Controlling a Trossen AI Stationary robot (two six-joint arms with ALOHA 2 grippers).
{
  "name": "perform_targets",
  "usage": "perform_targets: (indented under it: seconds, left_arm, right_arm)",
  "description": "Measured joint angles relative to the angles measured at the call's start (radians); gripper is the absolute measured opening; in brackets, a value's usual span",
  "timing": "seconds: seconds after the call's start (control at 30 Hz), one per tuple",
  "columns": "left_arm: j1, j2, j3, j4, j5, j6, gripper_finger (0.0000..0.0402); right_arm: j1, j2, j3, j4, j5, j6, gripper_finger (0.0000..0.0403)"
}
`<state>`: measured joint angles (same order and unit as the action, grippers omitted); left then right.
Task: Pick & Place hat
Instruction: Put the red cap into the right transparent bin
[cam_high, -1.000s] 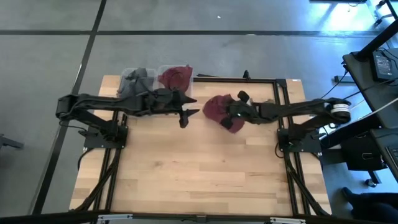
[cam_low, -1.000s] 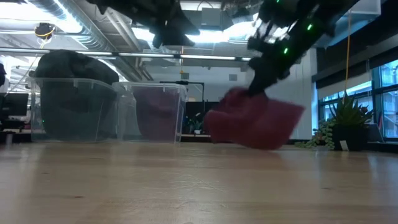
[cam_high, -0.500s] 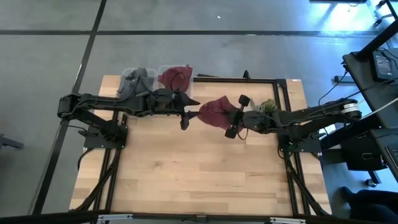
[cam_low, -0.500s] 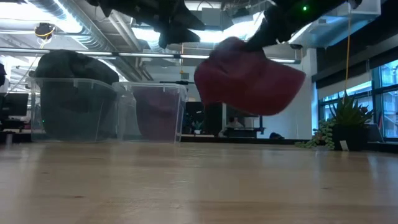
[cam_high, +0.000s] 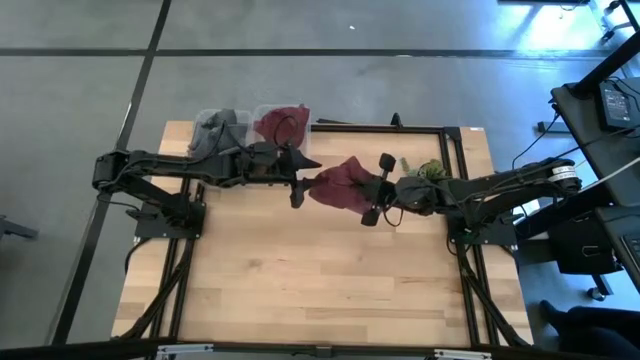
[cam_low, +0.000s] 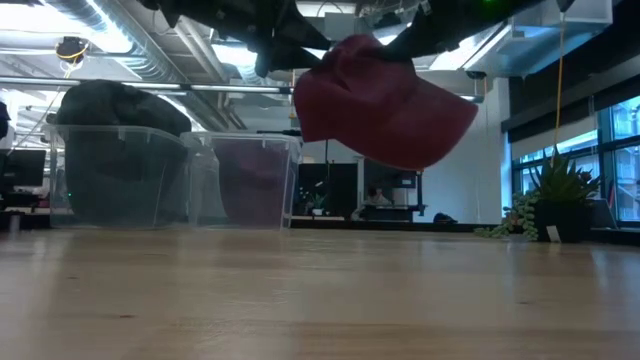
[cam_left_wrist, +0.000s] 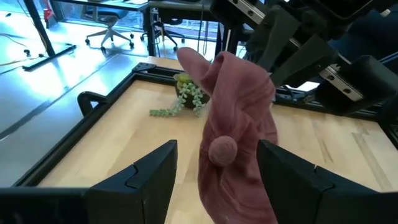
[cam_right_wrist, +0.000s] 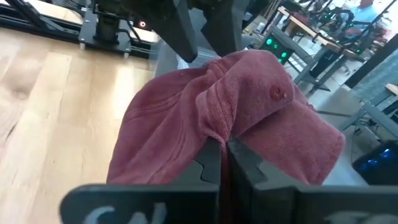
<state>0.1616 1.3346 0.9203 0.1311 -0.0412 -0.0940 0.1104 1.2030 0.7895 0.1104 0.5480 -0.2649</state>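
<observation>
- From above you see the red hat (cam_high: 338, 186) bunched between the two tools; only the table-level camera shows you it hangs clear of the tabletop (cam_low: 320, 300).
- Your right wrist camera shows the right tool (cam_right_wrist: 224, 152) clenched on a fold of the hat, fingers pressed together.
- Your left wrist camera shows the left tool (cam_left_wrist: 214, 171) released, its fingers spread either side of the hat's top button.
- Both arms reach level toward the table's middle, tools facing each other.
- Behind the left arm sit two clear bins (cam_high: 240, 125), one with grey cloth, one with red.
- A small green plant (cam_high: 428, 171) lies by the right arm.
</observation>
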Motion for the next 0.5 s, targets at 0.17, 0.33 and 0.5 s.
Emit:
perform_targets:
  seconds: [0.17, 0.33, 0.5]
  left_arm:
    - [0.0, 0.0, 0.0, 0.0, -0.024, 0.003, 0.0214]
    - [0.0, 0.0, 0.0, 0.0, 0.011, 0.003, 0.0216]
    - [-0.002, 0.0, 0.0, 0.021, 0.088, -0.032, 0.0213]
  right_arm:
    - [0.002, 0.0, 0.0, -0.01, -0.001, 0.021, 0.0006]
    - [0.002, 0.0, 0.0, 0.035, -0.021, -0.016, 0.0006]
    - [0.002, 0.0, 0.0, 0.096, -0.028, -0.053, 0.0006]
